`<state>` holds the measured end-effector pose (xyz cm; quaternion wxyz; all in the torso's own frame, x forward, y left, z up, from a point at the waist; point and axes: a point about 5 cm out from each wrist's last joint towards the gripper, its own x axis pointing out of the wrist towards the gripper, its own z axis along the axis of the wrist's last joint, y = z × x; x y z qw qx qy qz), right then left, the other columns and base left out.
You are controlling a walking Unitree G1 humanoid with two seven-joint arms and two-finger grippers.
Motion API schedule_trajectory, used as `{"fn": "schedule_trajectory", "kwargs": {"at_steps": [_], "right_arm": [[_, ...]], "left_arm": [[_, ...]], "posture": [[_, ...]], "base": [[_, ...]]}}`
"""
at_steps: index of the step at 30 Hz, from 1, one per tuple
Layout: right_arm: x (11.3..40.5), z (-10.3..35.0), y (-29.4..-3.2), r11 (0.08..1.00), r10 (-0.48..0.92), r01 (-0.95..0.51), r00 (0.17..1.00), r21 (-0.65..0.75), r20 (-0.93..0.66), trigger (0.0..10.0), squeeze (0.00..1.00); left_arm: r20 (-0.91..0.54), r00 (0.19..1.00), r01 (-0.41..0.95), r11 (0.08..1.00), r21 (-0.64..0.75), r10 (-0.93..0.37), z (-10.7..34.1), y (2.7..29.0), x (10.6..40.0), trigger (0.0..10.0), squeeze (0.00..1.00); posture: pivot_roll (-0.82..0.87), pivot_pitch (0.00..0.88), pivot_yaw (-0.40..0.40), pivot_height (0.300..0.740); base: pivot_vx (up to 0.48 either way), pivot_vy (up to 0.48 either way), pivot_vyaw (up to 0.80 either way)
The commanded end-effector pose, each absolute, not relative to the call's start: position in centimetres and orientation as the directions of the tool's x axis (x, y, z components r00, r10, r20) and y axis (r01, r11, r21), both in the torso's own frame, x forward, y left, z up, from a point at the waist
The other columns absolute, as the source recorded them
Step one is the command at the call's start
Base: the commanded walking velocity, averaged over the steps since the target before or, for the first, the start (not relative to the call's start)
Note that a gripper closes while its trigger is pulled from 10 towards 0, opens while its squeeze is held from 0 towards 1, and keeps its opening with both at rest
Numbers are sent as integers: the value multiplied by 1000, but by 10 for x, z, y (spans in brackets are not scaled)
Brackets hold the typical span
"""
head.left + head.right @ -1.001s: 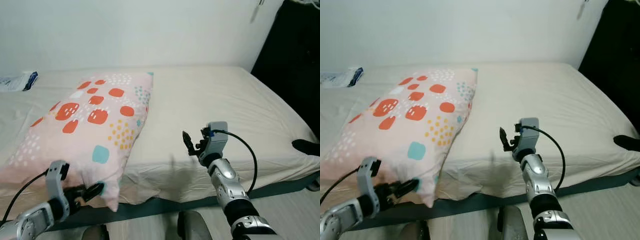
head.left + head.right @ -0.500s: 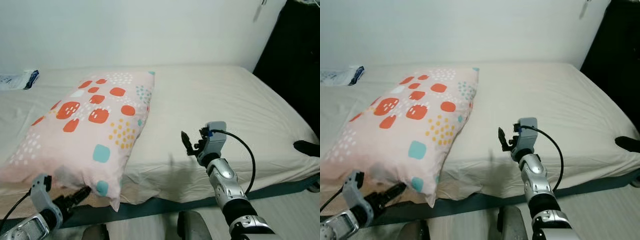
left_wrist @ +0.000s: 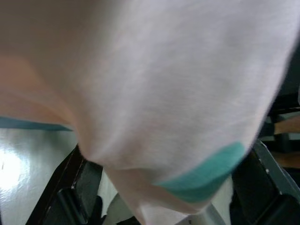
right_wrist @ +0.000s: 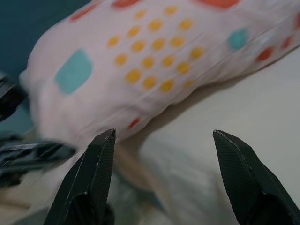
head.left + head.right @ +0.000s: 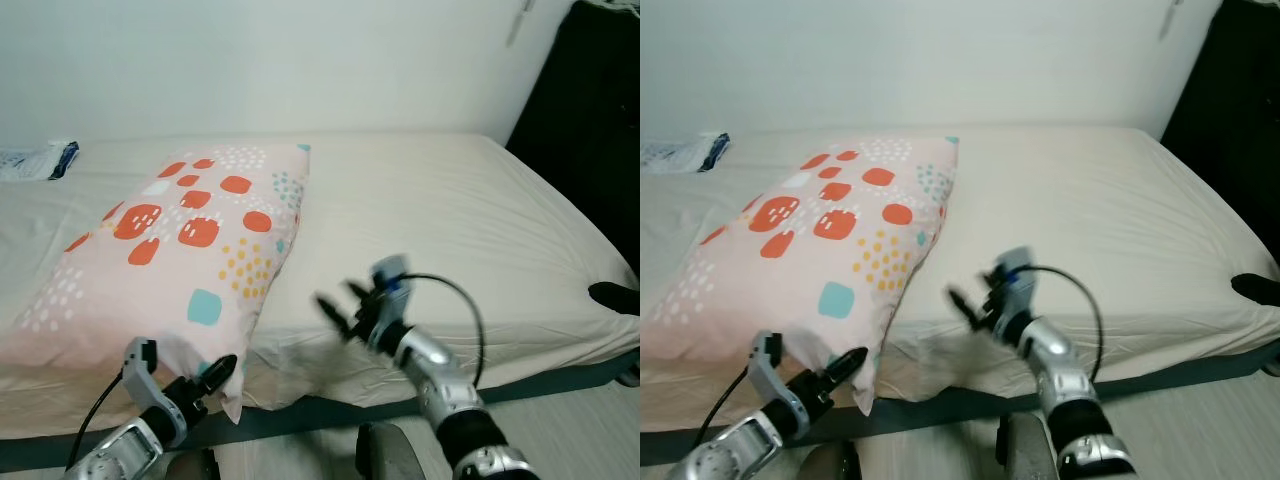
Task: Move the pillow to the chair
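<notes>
A pink pillow (image 5: 170, 250) with orange, yellow and teal spots lies on the left half of the bed (image 5: 450, 200), its near corner hanging over the front edge. My left gripper (image 5: 212, 380) is low at that near corner. In the left wrist view the pillow's teal-marked corner (image 3: 187, 173) hangs between the wide-apart black fingers (image 3: 70, 187), so the gripper is open. My right gripper (image 5: 340, 308) hovers blurred over the sheet just right of the pillow, open. Its fingers (image 4: 96, 173) point at the pillow's side (image 4: 140, 61).
A white and blue packet (image 5: 38, 160) lies at the bed's far left, by the wall. A dark object (image 5: 612, 295) rests on the bed's right edge, below a black curtain or cabinet (image 5: 585, 120). The bed's dark base (image 5: 300, 412) and pale floor (image 5: 570, 420) run along the front.
My right gripper has swung left and lower toward the pillow. My left gripper has moved right, to the pillow's near corner.
</notes>
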<state>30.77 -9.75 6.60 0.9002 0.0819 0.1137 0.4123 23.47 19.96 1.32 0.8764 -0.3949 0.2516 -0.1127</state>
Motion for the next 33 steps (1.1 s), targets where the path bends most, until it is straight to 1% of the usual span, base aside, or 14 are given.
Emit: {"fn": "schedule_trajectory", "kwargs": {"at_steps": [1, 2, 4, 5, 7, 8, 10, 13, 16, 17, 18, 24, 33], "right_arm": [[303, 70, -96, 582, 812, -775, 568, 246, -132, 10000, 0], [303, 70, -96, 582, 812, -775, 568, 246, -132, 10000, 0], [298, 69, -94, 534, 845, -804, 514, 261, -147, 10000, 0], [298, 69, -94, 534, 845, -804, 514, 261, -147, 10000, 0], [293, 67, -93, 484, 875, -824, 450, 293, -179, 10000, 0], [292, 66, -94, 471, 882, -825, 431, 313, -190, 10000, 0], [292, 66, -94, 471, 882, -825, 431, 313, -190, 10000, 0], [287, 65, -98, 426, 902, -825, 357, 370, -243, 10000, 0], [286, 66, -99, 417, 905, -830, 343, 370, -250, 10000, 0], [285, 67, -100, 415, 905, -833, 340, 366, -254, 10000, 0], [284, 67, -100, 417, 905, -832, 341, 365, -254, 10000, 0], [284, 67, -101, 432, 898, -828, 355, 357, -260, 10000, 0], [283, 69, -102, 440, 894, -823, 362, 360, -263, 10000, 0]], "left_arm": [[-369, 857, -30, 679, -733, -360, 11, 198, 239, 10000, 1000], [-369, 857, -30, 679, -733, -360, 11, 198, 239, 10000, 1000], [-348, 873, -25, 681, -732, -342, 14, 196, 244, 10000, 1000], [-348, 873, -25, 681, -732, -342, 14, 196, 244, 10000, 1000], [-344, 881, -27, 692, -721, -325, 17, 193, 251, 10000, 1000], [-345, 883, -27, 699, -715, -319, 18, 192, 254, 10000, 1000], [-345, 883, -27, 699, -715, -319, 18, 192, 254, 10000, 1000], [-313, 907, -13, 722, -691, -283, 27, 190, 269, 10000, 1000], [-300, 915, -10, 726, -687, -271, 30, 190, 273, 9961, 1000], [-285, 921, -5, 726, -688, -264, 34, 190, 277, 5294, 1000], [-276, 925, -2, 723, -691, -262, 36, 190, 279, 0, 1000], [-261, 934, -14, 708, -707, -242, 41, 193, 287, 0, 1000], [-278, 929, -20, 717, -697, -245, 39, 196, 286, 0, 1000]], "posture": [[-11, 0, -91, 563], [-11, 0, -91, 563], [-13, 0, -92, 563], [-13, 0, -92, 563], [-16, 0, -92, 563], [-16, 0, -93, 563], [-16, 0, -93, 563], [-19, 0, -96, 563], [-19, 0, -96, 563], [-19, 0, -97, 563], [-18, 0, -96, 563], [-18, 0, -93, 563], [-17, 0, -91, 563]], "base": [[0, 0, 0], [0, 0, 0], [0, 0, 0], [0, 0, 0], [0, 0, 0], [0, 0, 0], [0, 0, 0], [0, 0, 0], [0, 0, 0], [0, 0, 0], [0, 0, 0], [0, 0, 0], [0, 0, 0]]}}
